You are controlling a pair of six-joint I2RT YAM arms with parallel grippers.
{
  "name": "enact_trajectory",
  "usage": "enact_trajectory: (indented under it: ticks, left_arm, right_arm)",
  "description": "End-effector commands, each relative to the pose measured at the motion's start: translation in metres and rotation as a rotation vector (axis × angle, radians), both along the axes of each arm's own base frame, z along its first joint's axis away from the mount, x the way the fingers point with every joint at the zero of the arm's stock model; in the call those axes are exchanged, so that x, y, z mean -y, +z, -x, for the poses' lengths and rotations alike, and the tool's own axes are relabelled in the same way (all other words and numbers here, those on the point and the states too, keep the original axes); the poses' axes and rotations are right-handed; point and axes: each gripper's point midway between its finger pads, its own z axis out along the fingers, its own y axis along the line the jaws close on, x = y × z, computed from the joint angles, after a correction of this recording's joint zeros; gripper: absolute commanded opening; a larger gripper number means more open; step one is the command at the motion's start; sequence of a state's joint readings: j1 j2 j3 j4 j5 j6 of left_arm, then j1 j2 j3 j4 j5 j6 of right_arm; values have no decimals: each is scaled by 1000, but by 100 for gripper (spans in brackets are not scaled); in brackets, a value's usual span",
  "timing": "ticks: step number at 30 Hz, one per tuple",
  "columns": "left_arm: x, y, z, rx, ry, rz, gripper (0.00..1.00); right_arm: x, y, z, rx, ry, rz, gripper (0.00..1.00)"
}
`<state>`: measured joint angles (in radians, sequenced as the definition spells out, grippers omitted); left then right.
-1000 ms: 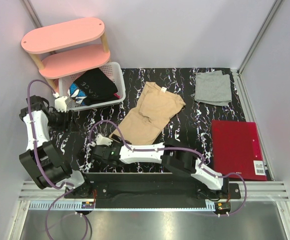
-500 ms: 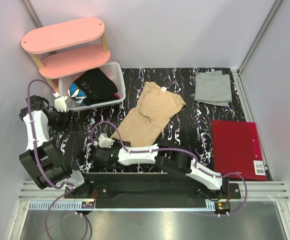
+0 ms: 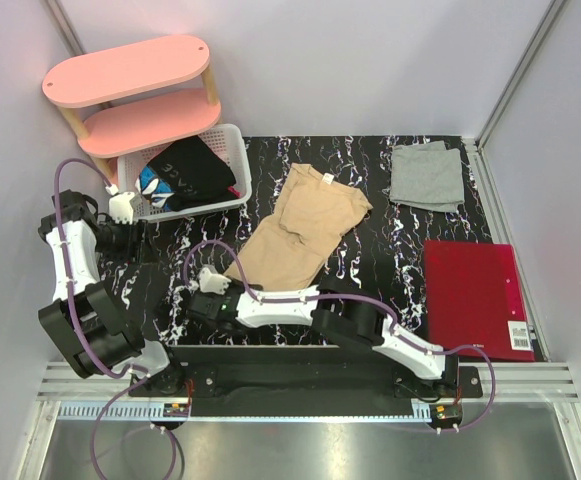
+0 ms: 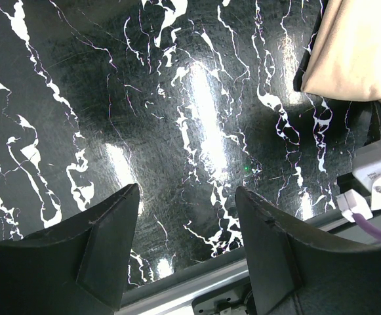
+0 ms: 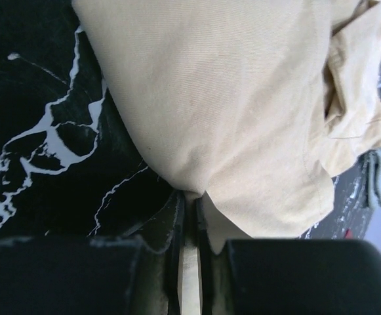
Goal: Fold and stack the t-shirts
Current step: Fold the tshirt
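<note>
Tan t-shirt [image 5: 229, 98] edge inside right claw [image 5: 189, 213]

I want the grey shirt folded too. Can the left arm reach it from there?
Probably not. The grey t-shirt lies in the far right corner, while the left tool hangs open at the left side of the table; the tan t-shirt and right arm lie between.

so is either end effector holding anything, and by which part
The right end effector pinches the tan t-shirt at the edge of its near corner. The left end effector is open, holding nothing.
</note>
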<state>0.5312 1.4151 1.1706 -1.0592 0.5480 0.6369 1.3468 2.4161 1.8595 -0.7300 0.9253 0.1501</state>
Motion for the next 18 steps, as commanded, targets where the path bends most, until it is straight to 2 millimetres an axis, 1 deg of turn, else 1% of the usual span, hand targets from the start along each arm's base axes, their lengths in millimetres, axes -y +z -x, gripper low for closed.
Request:
enact_trajectory:
  ticks: [1, 2, 3, 4, 6, 7, 9, 10, 11, 12, 13, 14, 16, 18]
  left_arm:
    - [-6, 19, -8, 64, -12, -46, 65]
    - [-6, 19, -8, 62, -11, -48, 65]
    - [-7, 20, -9, 66, -13, -51, 65]
    - [-6, 20, -9, 64, -14, -50, 65]
    - [-7, 23, -11, 72, -12, -50, 65]
    - [-6, 24, -11, 73, -13, -47, 65]
    - [-6, 26, -12, 77, -10, -43, 65]
    - [-6, 26, -12, 78, -14, -45, 65]
    - [-6, 26, -11, 76, -15, -46, 65]
    - [-5, 26, -10, 77, -18, -48, 65]
    - [-6, 25, -9, 75, -17, -54, 65]
    - [-6, 25, -8, 74, -17, -57, 65]
    - [-7, 25, -6, 74, -19, -65, 65]
    - [-7, 27, -6, 81, -20, -70, 65]
  right_arm:
    - [-16, 9, 33, -266, 45, -104, 0]
    - [-25, 22, 37, -288, 61, -144, 0]
    - [-26, 31, 42, -311, 71, -153, 0]
    - [-36, 48, 47, -322, 94, -194, 0]
    - [-38, 64, 55, -341, 110, -200, 0]
    - [-48, 76, 61, -351, 132, -230, 0]
    - [-50, 83, 70, -373, 151, -223, 0]
    - [-57, 93, 76, -378, 168, -248, 0]
    - [-61, 97, 84, -384, 189, -249, 0]
    - [-60, 98, 89, -392, 194, -234, 0]
    - [-65, 108, 96, -390, 211, -254, 0]
    - [-65, 112, 101, -394, 219, -250, 0]
    - [-68, 128, 104, -396, 224, -290, 0]
    - [-67, 146, 104, -389, 228, -322, 0]
